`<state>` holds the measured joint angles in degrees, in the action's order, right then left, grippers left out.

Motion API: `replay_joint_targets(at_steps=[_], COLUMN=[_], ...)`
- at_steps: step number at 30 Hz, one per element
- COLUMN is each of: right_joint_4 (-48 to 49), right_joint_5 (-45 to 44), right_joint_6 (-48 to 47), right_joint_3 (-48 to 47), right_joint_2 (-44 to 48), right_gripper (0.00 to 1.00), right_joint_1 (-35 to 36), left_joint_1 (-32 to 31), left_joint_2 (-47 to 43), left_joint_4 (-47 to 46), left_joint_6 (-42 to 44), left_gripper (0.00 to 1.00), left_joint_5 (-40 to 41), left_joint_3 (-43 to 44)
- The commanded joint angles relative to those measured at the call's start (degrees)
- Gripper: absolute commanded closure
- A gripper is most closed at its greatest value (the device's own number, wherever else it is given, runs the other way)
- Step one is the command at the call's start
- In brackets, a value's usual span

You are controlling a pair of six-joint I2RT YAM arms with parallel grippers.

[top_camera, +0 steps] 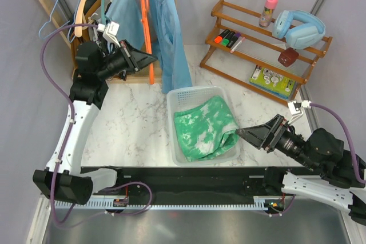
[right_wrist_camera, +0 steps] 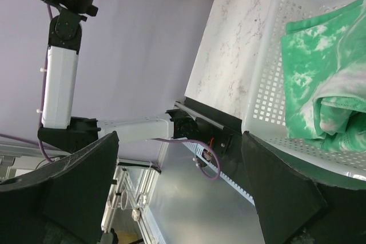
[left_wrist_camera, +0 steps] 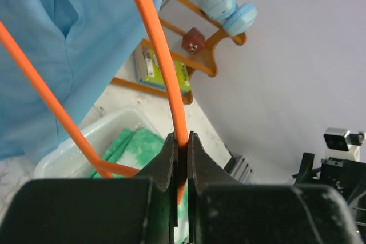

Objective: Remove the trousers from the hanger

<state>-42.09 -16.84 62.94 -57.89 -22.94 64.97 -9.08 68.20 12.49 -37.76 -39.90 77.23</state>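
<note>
Green trousers (top_camera: 205,128) lie bunched in the white basket (top_camera: 197,91) (off the hanger (left_wrist_camera: 162,61)). The left gripper (left_wrist_camera: 182,144) pinches the hanger's orange rod beside the blue garments (top_camera: 171,32). The right gripper (top_camera: 239,132), jaws spread, hovers high above the basket's right edge, well clear of the trousers.

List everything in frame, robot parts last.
trousers: 1, green with white blotches, in the basket
basket: 1, white, centre
hanger: 1, orange, rear left, between blue garments
garments: 2, light blue, hanging at rear
shelf: 1, brown wood, rear right
headphones: 1, light blue, shelf top
bottle: 1, pink cap, shelf top
left pincer: 1, black, shut on the hanger
right pincer: 1, black, open, high above basket's right edge
</note>
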Motion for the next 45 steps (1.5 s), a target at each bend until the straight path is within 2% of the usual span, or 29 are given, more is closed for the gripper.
replay_joint_targets(at_steps=[1,6,11,19,22,25,26,36,45], right_joint_4=[-0.5,-0.6,-0.7,-0.6,-0.7,-0.7,-0.7,-0.7,-0.6], right_joint_5=[-0.7,-0.2,-0.1,-0.6,-0.6,-1.0,-1.0,-0.7,-0.6], right_joint_6=[-0.5,-0.6,-1.1,-1.1,-1.0,-0.9,-0.9,-1.0,-1.1], right_joint_3=[-1.2,-2.2,-3.1,-3.8,-3.8,-3.9,-4.0,-4.3,-5.0], right_joint_2=[0.4,0.0,-0.6,-1.0,-1.1,-1.1,-1.1,-2.3,-2.8], right_gripper=[0.05,0.05,0.05,0.05,0.05,0.05,0.05,0.05,0.05], right_joint_1=[0.0,0.0,0.0,0.0,0.0,-0.1,0.0,0.0,-0.1], left_joint_1=[3.6,6.8,8.9,9.0,8.9,8.9,10.5,11.4,11.5], left_joint_2=[2.9,9.0,16.5,28.8,31.7,33.2,33.5,35.7,40.7], left_joint_4=[-17.1,-23.3,-32.3,-33.4,-33.6,-33.4,-33.1,-28.8,-22.2], left_joint_6=[-11.7,-18.9,-33.7,-40.7,-42.0,-42.5,-42.5,-45.6,-44.2], left_gripper=[0.98,0.98,0.98,0.98,0.98,0.98,0.98,0.98,0.98], left_joint_5=[-10.1,-11.0,-8.4,-8.4,-8.4,-7.8,-7.6,-6.2,-7.6], left_joint_3=[3.1,9.2,12.9,27.7,32.4,33.2,33.3,31.7,40.4])
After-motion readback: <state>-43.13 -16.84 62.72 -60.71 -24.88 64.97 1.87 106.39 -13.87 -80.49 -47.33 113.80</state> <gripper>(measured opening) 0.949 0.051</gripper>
